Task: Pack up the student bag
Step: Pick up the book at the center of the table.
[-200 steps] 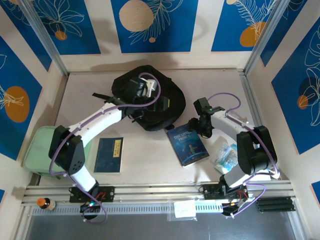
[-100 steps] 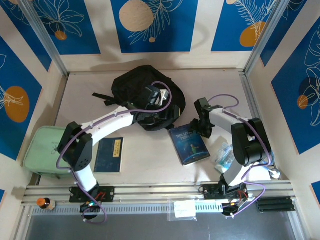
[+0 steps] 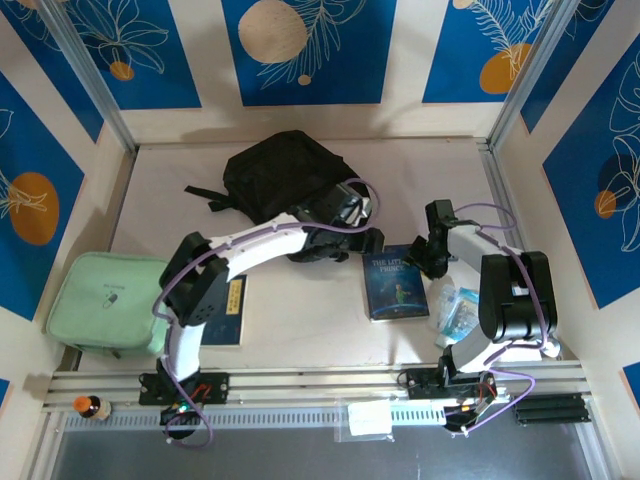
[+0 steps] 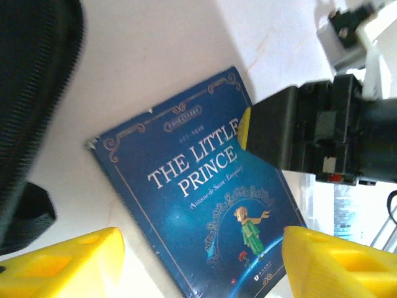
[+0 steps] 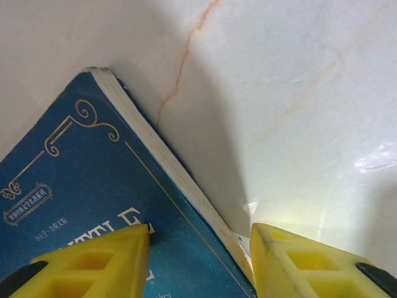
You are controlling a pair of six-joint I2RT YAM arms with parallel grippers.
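- Blue wall panels point(image 3: 310, 50) with white leaf drawings and orange discs stood round a pale, marble-patterned table point(image 3: 300, 300).
- The student bag point(image 3: 280, 175), a black fabric backpack, lay toward the back of the table, left of centre, with a strap trailing out to its left. Its near right edge was crossed by the left arm point(image 3: 260, 240).
- A mint-green zip case point(image 3: 105, 300) rested at the left edge of the table, well apart from the bag.
- A blue hardback titled "The Little Prince" point(image 3: 398, 287) lay flat, cover up, to the right of the bag and nearer the arms. In the left wrist view bare table showed between it and the bag.
- A second dark blue book point(image 3: 236, 315) lay near the green case, partly covered by the left arm.
- A clear plastic packet point(image 3: 455, 310) sat just beside the right edge of "The Little Prince", close to the right arm point(image 3: 515, 300).
- The left gripper point(image 4: 203, 254) hung over "The Little Prince" with its yellow fingers point(image 4: 68, 264) spread wide and nothing between them.
- The right gripper point(image 5: 200, 248) was down at the book's far right edge, its fingers point(image 5: 93, 261) apart, with one over the cover and the other beyond the page edge. Whether either one touched the book could not be told.
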